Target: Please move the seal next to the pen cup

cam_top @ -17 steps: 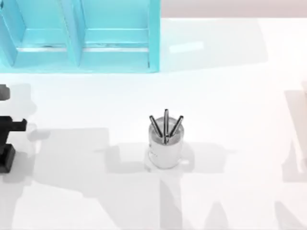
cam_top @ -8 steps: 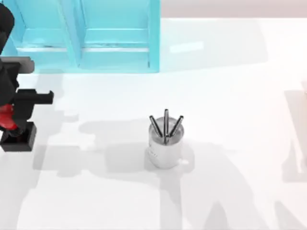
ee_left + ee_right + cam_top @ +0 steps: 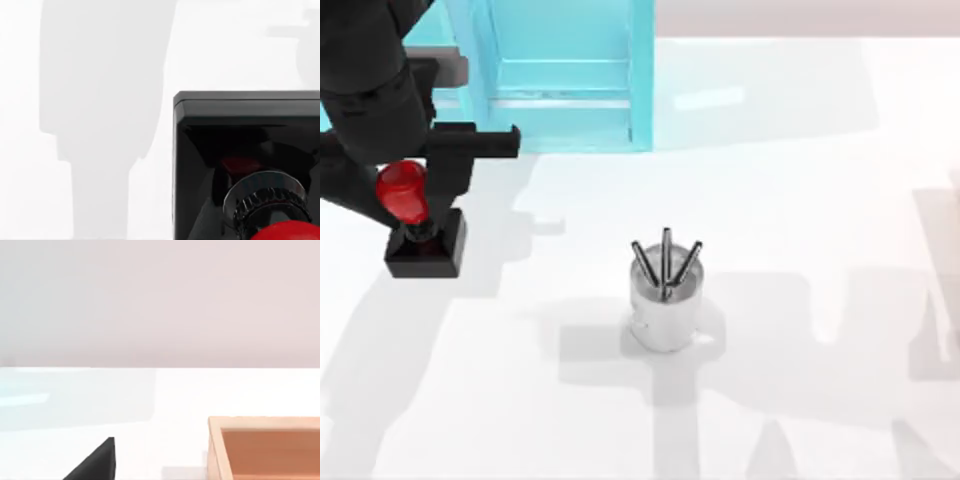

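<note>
So the left arm is reaching in from the top view's upper-left corner, angled down over the table, and the left gripper [image 3: 408, 195] is clamping the seal [image 3: 417, 225] by its red knob, with the black block base hanging below. The seal is sitting over the left side of the table [image 3: 820, 200], just in front of the turquoise shelf unit [image 3: 560, 80] and well apart from the pen cup [image 3: 665, 300] at the middle. The left wrist view is looking down onto the base [image 3: 245, 150].
</note>
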Available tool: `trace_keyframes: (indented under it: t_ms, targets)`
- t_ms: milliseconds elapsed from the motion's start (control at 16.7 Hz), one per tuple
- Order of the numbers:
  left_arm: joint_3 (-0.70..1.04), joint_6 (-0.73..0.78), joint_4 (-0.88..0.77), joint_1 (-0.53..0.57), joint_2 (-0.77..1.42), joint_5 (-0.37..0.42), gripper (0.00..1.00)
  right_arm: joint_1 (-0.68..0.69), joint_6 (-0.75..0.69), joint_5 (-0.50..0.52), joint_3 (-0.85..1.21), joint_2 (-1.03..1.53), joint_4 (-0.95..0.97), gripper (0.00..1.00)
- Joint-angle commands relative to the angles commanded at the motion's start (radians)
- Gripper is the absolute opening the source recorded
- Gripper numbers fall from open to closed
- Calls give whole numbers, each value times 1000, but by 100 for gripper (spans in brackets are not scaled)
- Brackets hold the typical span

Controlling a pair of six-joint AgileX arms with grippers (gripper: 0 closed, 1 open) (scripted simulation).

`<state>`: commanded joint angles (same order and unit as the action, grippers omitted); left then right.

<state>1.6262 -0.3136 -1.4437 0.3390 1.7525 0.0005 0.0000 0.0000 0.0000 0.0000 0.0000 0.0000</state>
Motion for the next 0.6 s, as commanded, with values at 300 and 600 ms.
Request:
trace_keyframes:
  t_ms: [300,600]
  targets:
    - [13,-14,5,11,20,1,0,0,0,0,0,0,0,100]
    - [149,-157,28,157,182,2,0,0,0,0,0,0,0,100]
